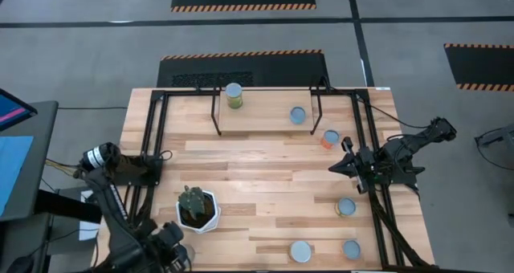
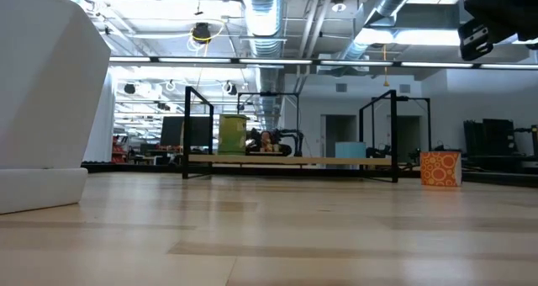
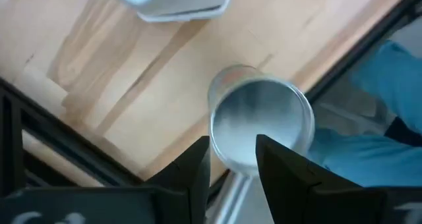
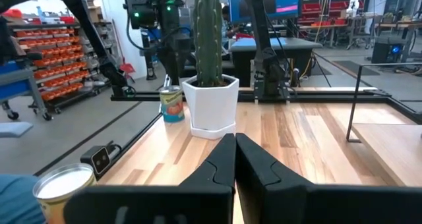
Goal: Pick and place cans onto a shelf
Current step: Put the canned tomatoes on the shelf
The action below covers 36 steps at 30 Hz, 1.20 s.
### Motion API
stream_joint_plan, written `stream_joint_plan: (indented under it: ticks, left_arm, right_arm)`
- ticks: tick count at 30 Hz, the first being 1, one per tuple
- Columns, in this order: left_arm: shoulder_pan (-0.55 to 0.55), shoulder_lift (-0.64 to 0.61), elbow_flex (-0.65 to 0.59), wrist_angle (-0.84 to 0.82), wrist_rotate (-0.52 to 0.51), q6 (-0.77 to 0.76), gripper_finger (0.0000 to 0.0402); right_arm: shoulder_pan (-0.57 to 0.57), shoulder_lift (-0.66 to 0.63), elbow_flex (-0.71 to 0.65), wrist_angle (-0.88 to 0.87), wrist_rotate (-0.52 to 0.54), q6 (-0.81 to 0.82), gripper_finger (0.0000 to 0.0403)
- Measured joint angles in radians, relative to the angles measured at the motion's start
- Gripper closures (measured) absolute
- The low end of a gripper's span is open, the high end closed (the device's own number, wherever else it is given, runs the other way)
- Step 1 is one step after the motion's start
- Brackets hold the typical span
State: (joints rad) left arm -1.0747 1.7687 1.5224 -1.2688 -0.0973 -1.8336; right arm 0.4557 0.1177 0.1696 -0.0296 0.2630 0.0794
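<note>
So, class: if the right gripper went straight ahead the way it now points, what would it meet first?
Probably the white cactus pot. The right gripper, fingers shut, points across the bare wooden table at the pot, with nothing between. The can beside the pot sits off that line; depth is uncertain.

- Left gripper partly cut off by high view's bottom edge.
- Low view: white pot cropped at left edge, cactus unseen.
- Right wrist view: can half hidden behind the gripper body.
</note>
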Motion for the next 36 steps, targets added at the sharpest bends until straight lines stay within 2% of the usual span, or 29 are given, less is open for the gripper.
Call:
stream_joint_plan:
  ticks: [7,15,21,24,28,36]
  left_arm:
    - [0.01,-0.001,-0.058,0.003,0.008,-0.019,0.029]
    - [0.008,0.0,-0.117,0.12,0.043,-0.024,0.029]
    - [0.008,-0.006,-0.139,0.125,0.078,-0.026,0.0293]
    - [0.008,-0.006,-0.14,0.125,0.083,-0.02,0.032]
    - [0.008,-0.006,-0.142,0.119,0.087,0.002,0.0386]
    - [0.008,-0.03,-0.122,0.104,0.075,0.015,0.0401]
  right_arm:
    - [0.0,0.0,0.0,-0.015,0.0,0.002,0.0378]
    - [0.0,0.0,0.0,-0.025,0.0,0.002,0.0378]
    - [0.0,0.0,0.0,-0.024,0.0,0.001,0.0378]
    - [0.0,0.0,0.0,-0.024,0.0,0.001,0.0378]
    - [0.0,0.0,0.0,-0.025,0.0,0.0,0.0378]
    - [0.0,0.0,0.001,-0.095,0.0,0.033,0.0378]
